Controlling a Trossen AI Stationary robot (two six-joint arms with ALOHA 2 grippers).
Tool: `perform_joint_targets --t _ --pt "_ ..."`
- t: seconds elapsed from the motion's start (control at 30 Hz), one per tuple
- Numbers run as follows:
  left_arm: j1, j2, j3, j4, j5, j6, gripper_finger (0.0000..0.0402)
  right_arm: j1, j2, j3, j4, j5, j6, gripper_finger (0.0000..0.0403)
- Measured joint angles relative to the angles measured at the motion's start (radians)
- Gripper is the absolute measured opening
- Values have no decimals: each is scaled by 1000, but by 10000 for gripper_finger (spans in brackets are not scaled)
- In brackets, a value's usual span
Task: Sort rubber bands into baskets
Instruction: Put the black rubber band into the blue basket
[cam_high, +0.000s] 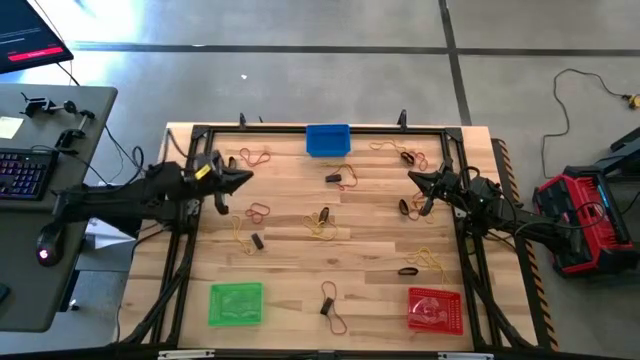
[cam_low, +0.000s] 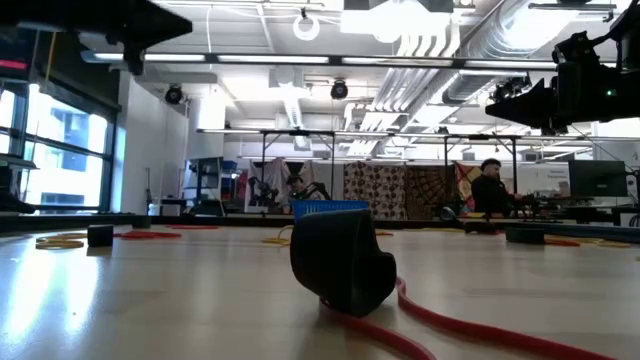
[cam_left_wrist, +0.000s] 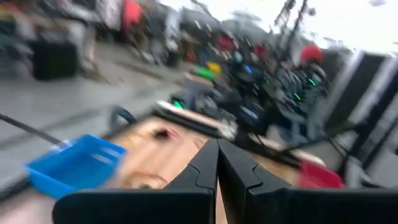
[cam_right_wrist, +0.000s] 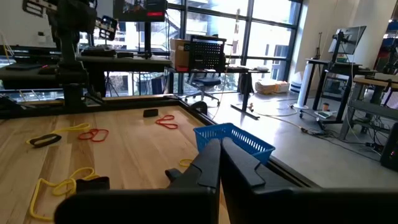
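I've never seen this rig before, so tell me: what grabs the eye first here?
Three bright baskets on the wooden table: blue basket at the far edge's middle, green basket and red basket at the near corners. Rubber bands lie scattered between them. The left pincer and right pincer, both shut, hang over opposite sides.

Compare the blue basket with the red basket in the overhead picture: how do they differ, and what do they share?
The blue basket sits at the table's far edge, midway along it; the red basket sits at the near right corner. The blue one looks wider than deep; the red one looks squarer. Both are small mesh baskets.
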Motion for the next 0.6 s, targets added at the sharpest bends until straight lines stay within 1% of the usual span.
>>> perform_joint_targets --t 0.07,0.13,0.2,0.3,0.4,0.5,0.6 --pt "0 64 60 -49 90 -51 0 0 0 0 0 0 0 0" --pt "0 117 110 -133 189 -70 0 0 0 0 0 0 0 0" --pt "-4 165 152 -227 254 -89 0 0 0 0 0 0 0 0" --pt "-15 230 190 -369 290 -143 0 0 0 0 0 0 0 0" --pt "-35 287 195 -466 330 -190 0 0 0 0 0 0 0 0" --pt "-66 346 195 -555 336 -256 6 0 0 0 0 0 0 0" --pt "-94 409 195 -627 334 -322 20 0 0 0 0 0 0 0"
